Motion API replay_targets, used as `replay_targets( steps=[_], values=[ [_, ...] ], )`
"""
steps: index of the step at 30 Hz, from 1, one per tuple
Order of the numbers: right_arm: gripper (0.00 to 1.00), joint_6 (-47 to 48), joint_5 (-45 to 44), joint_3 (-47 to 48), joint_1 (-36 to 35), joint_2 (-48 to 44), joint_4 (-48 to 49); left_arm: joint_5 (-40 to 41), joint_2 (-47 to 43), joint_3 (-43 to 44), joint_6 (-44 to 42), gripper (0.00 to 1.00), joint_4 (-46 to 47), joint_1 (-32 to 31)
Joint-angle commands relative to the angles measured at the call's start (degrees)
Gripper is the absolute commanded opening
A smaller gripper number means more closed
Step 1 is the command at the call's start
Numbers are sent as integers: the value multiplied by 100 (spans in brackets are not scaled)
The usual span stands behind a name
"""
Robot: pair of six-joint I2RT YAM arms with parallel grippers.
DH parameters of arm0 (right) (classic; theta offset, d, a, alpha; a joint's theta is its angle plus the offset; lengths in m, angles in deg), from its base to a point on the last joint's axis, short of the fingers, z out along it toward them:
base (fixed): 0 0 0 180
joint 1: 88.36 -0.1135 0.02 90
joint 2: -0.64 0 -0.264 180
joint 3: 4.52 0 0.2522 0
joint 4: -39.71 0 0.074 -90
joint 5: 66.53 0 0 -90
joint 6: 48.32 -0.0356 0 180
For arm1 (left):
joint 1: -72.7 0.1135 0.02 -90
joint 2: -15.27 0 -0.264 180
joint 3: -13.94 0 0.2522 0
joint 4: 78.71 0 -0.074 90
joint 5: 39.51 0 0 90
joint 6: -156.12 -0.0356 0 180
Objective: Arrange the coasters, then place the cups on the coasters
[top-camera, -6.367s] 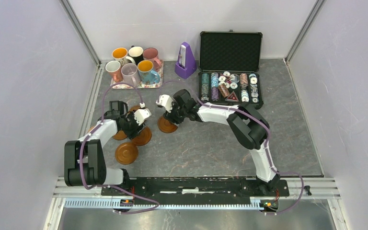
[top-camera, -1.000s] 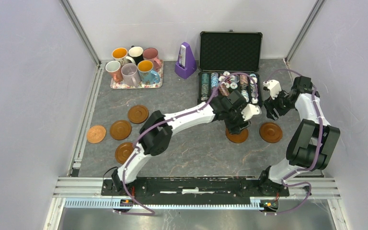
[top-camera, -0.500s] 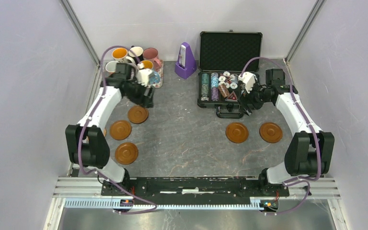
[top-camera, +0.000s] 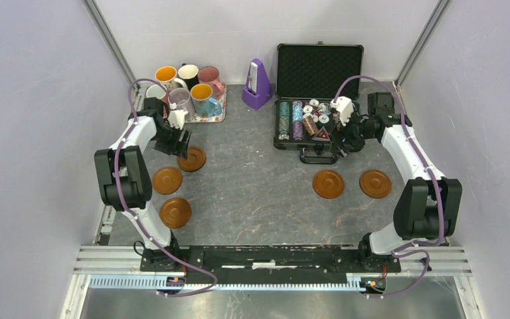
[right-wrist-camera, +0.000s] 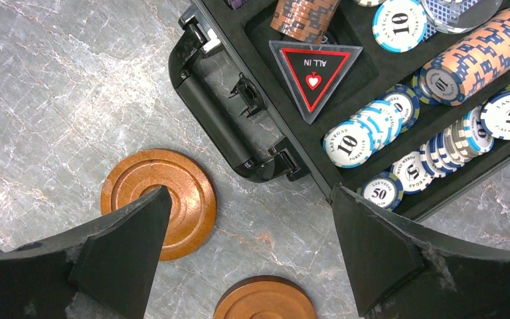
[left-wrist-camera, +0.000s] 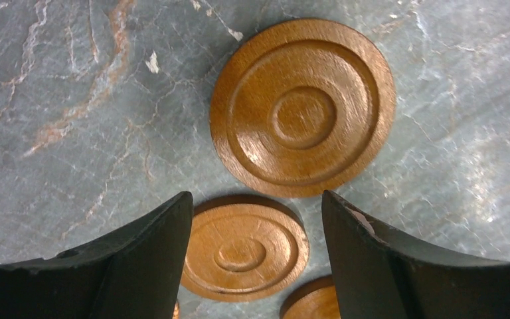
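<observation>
Three brown coasters lie on the left of the table, and two more on the right. Several cups stand on a floral tray at the back left. My left gripper hovers open between the tray and the nearest coaster. In the left wrist view its open gripper looks down on a big coaster and a second coaster. My right gripper hangs open at the poker case's front edge. In the right wrist view, nothing sits in this gripper; one coaster and another lie below it.
An open black case of poker chips stands at the back right, its handle facing the coasters. A purple metronome stands between the tray and the case. White walls close in on both sides.
The left arm swung back from the right-hand coaster to the tray side and now hovers between the tray and the nearest coaster. The right gripper moved to the case front and has held still since.
</observation>
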Motion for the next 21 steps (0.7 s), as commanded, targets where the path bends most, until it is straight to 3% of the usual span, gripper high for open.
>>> replay_targets(
  steps=[1, 9, 14, 21],
  values=[
    [98, 65, -133, 112, -8, -130, -53, 248, 251, 139, -213, 75, 470, -15],
    [97, 95, -320, -62, -9, -249, -7, 200, 687, 326, -135, 70, 601, -204],
    [97, 147, -430, -183, -4, -362, 63, 378, 542, -101, -509, 60, 607, -593],
    [97, 205, -555, -333, -3, -525, 142, 395, 85, -727, -715, 50, 645, -1596]
  ],
)
